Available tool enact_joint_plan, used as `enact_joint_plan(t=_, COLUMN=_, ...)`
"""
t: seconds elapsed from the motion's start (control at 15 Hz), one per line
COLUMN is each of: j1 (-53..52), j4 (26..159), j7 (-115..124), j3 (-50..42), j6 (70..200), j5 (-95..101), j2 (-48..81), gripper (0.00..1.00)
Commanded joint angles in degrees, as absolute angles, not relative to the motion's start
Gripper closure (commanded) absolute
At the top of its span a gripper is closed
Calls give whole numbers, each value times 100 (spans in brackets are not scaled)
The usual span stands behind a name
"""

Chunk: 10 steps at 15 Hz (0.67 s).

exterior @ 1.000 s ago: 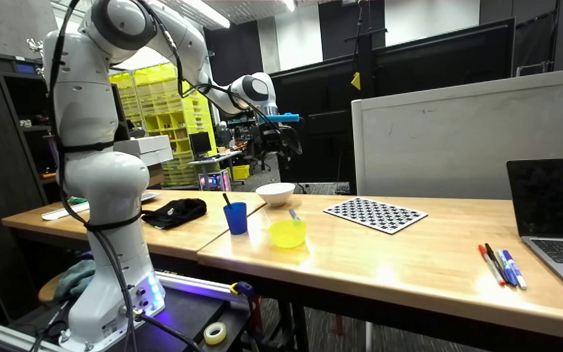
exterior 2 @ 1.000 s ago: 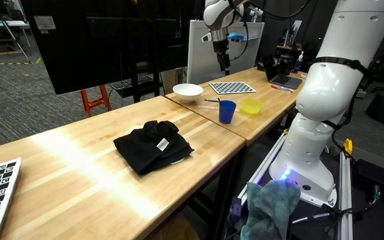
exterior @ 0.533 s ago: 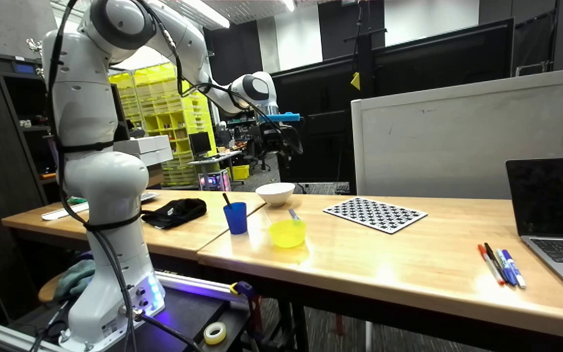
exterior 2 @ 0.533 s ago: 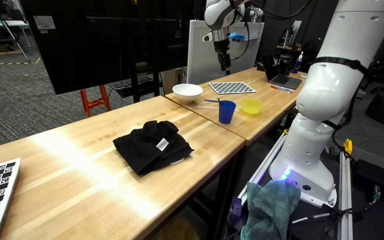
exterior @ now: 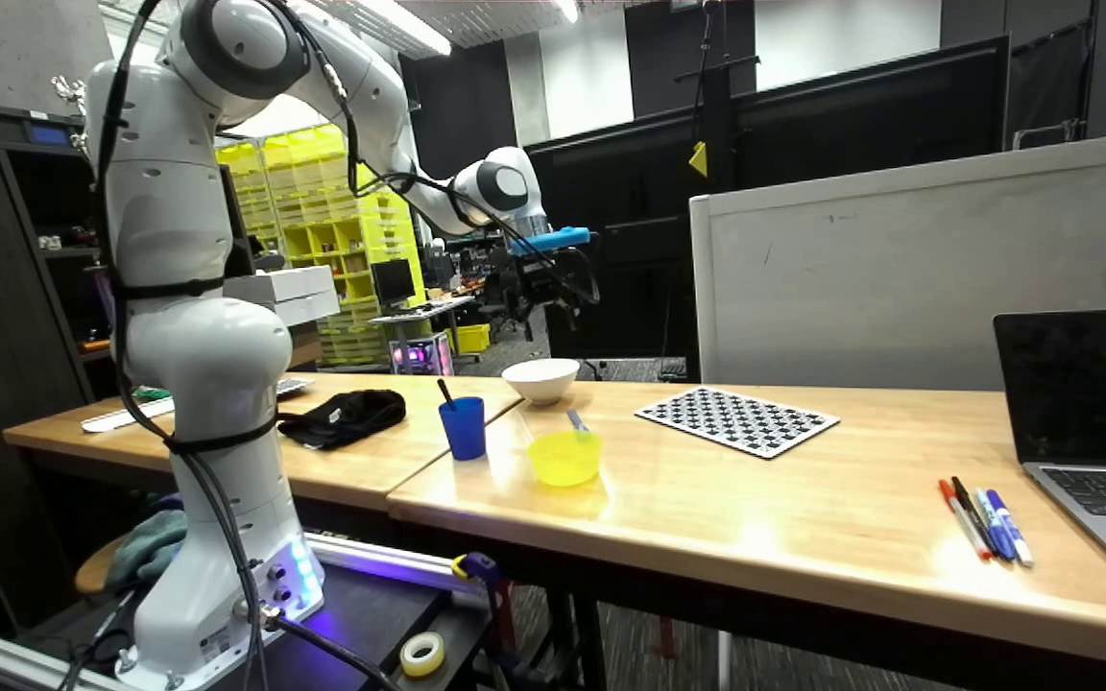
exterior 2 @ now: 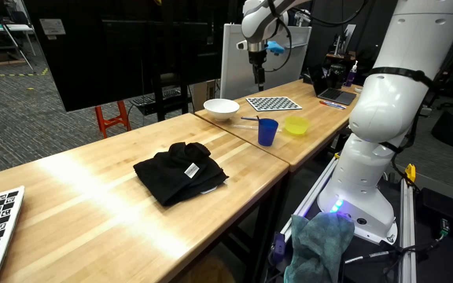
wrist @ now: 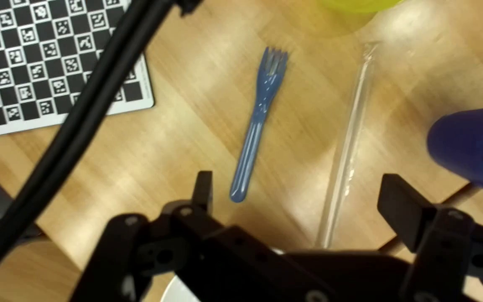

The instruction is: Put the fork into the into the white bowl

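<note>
When checked against half a second earlier, showed gripper [exterior 2: 260, 87] shifted slightly toward 8 o'clock in an exterior view, a little lower and newly tilted, well above the table [exterior: 707, 489]. Listed fork [exterior 2: 249, 118] and white bowl [exterior 2: 221, 113] as unmoved. Read, by judgement, as lining up for the pick-up; entered grasp, lift and transfer as outstanding.

Found fingers [wrist: 403, 209] spread wide in the wrist view, clasping nothing.

Found fork, blue, lying on the table between white bowl and yellow bowl [wrist: 357, 5], touching neither. Placed at about 4 o'clock from white bowl in both exterior views.

Recorded tines [wrist: 274, 63] pointing between 12 and 1 o'clock in the wrist view, on the yellow bowl's side; handle [wrist: 246, 161] running down to between 6 and 7, toward white bowl, itself part-hidden. Logged long axis as nearly 12-to-6 in that view, leaning slightly clockwise, so roughly square to the 9-to-3 finger gap. Judged favourable for a pinch across the handle, after a shift toward 12 o'clock and a descent.

Noted clear strip [wrist: 346, 147] at 3 to 4 o'clock from fork, nearly parallel; judged liable to be caught between the fingers. Listed also blue cup [wrist: 459, 142], at 3 o'clock.
</note>
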<state>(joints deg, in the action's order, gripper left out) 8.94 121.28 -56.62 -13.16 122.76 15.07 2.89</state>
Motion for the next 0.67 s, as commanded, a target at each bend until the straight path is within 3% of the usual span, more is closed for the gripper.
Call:
enact_joint_plan(t=0.0, j1=1041, j4=12506, j7=-5399, j3=-1236, j6=13592, j5=1357, j2=505, gripper=0)
enact_joint_plan(t=0.27, j1=1261, j4=12616, j7=-5758, j3=-1160, j6=14358, j5=498, j2=1003, gripper=0)
enact_joint_plan(t=0.6, j1=1685, j4=12300, j7=-6285, j3=-1047, j6=13994, j5=-192, j2=1418, gripper=0)
